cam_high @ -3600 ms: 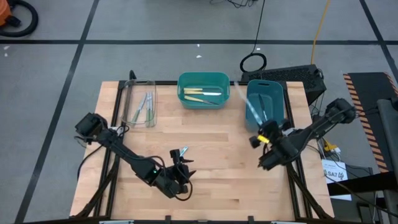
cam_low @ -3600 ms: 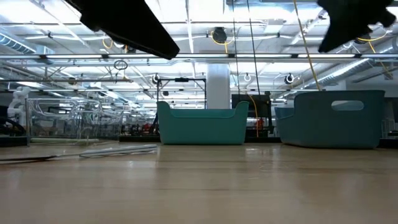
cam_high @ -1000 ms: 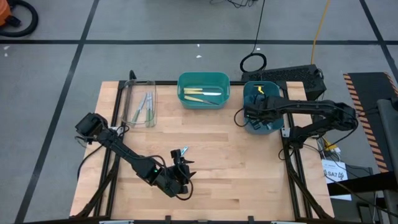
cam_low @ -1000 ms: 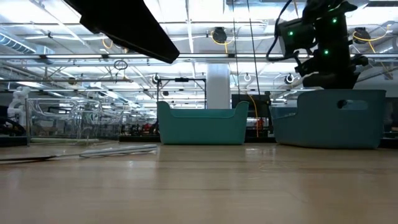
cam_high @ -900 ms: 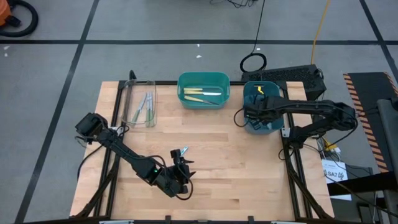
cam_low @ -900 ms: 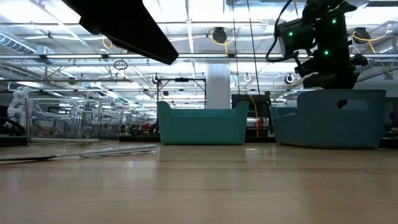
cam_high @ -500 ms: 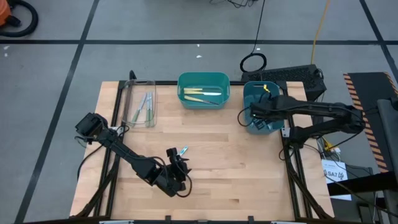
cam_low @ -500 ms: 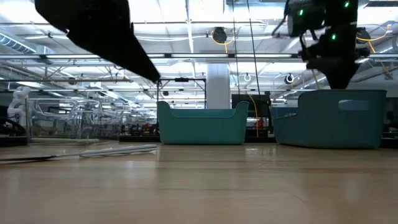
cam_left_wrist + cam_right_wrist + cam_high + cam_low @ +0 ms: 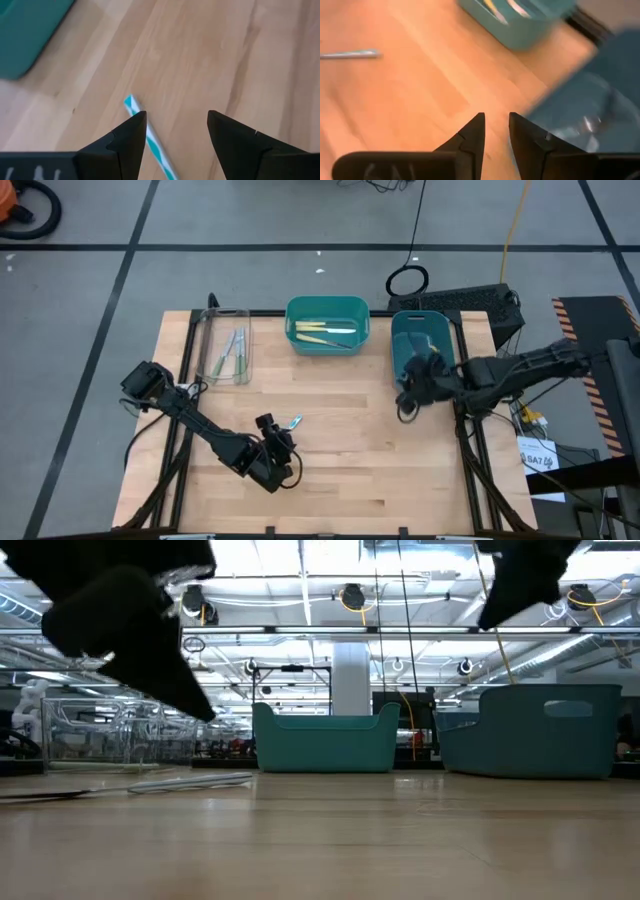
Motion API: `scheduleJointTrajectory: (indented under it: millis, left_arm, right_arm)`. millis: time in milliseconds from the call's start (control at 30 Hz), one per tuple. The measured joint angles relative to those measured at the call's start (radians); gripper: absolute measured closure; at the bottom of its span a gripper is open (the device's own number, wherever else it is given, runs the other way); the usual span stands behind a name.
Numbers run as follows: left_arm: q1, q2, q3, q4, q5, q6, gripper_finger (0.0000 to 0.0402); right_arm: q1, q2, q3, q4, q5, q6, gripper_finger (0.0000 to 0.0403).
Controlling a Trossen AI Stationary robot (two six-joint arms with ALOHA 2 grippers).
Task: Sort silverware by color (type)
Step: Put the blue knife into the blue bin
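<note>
On the wooden worktop [image 9: 350, 450] one utensil [image 9: 290, 422] with a light blue handle lies alone, left of the middle and nearer the front edge than the back. The left pincer [image 9: 268, 430] hangs right at it, fingers spread wide, empty; in the left wrist view the blue-and-white handle [image 9: 150, 142] runs along the inside of one finger [image 9: 131, 142], with bare wood filling the gap to the other.

Along the back edge stand three containers. At the back-left corner a clear tray [image 9: 224, 346] holds a few pale green utensils [image 9: 235, 355]. In the middle a teal bin [image 9: 327, 324] holds yellow-handled pieces [image 9: 322, 332]. Toward the back-right corner a darker blue bin [image 9: 421, 346] stands; in the right wrist view something shiny [image 9: 592, 121] lies inside it, probably more silverware, though the blur there makes it hard to tell.

The right pincer [image 9: 413, 392] hovers over the front end of the blue bin, close to the worktop's right edge. Its fingers [image 9: 470, 135] stand a little apart with only a narrow slit between them, and nothing sits in that slit. From the low view both arms show only as dark shapes up high, and the lone utensil [image 9: 190, 781] lies flat on the wood at the left, well in front of the tray.
</note>
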Motion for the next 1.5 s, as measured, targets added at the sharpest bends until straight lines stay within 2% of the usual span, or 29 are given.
scheduleJointTrajectory:
  millis: [233,633,833,1100,1367,1500]
  left_arm:
    - [0.001,0.000,-0.035,-0.053,0.007,-0.139,0.0183]
    - [0.001,0.000,-0.036,-0.049,0.009,-0.148,0.0183]
    - [0.001,0.000,-0.036,-0.036,0.015,-0.149,0.0183]
    - [-0.019,0.000,-0.036,-0.023,0.005,-0.152,0.0183]
    - [-0.015,0.065,-0.036,-0.021,-0.010,-0.155,0.0183]
    - [0.008,0.098,-0.036,-0.008,0.022,-0.175,0.0183]
  right_arm:
    - [0.211,0.104,0.000,0.184,0.128,-0.100,0.0319]
    - [0.427,0.403,0.000,0.527,0.134,-0.283,0.0319]
    - [0.455,0.516,0.000,0.670,0.132,-0.340,0.0319]
    - [0.456,0.623,-0.001,0.773,0.129,-0.352,0.0319]
    - [0.456,0.693,-0.001,0.831,0.127,-0.383,0.0319]
    - [0.455,0.704,-0.001,0.828,0.126,-0.383,0.0319]
